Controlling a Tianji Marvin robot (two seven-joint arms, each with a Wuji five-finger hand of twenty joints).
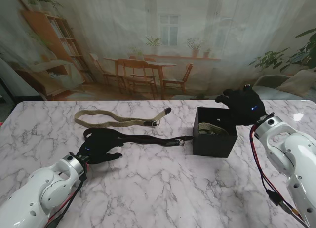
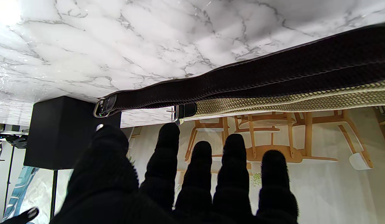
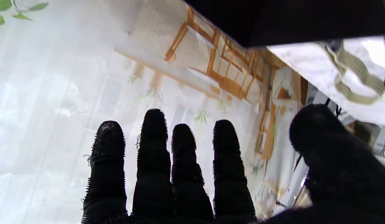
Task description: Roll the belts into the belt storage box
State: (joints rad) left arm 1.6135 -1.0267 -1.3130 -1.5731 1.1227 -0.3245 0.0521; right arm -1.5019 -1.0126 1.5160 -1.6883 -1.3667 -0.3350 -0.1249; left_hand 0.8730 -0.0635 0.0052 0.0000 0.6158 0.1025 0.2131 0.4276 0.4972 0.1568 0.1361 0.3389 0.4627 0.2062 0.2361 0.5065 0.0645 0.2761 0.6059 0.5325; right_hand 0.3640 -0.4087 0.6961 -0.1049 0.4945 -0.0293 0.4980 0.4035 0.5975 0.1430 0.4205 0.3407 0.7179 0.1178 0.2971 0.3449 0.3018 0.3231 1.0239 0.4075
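Overhead, left hand [image 1: 101, 145] spread above dark belt [image 1: 148, 138].

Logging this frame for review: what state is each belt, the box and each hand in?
Dark brown woven belt: unrolled, flat on the table.
Beige woven belt: unrolled, flat, farther from me.
Black storage box: open, a rolled beige belt inside.
Left hand: open, over the dark belt's end.
Right hand: open, above the box.

Even bright light, soft shadows. Glare patch on the marble table [image 2: 5, 12] in left wrist view. Right wrist view washed out by backdrop; gloved fingers [image 3: 153, 149] silhouetted, slightly blurred.
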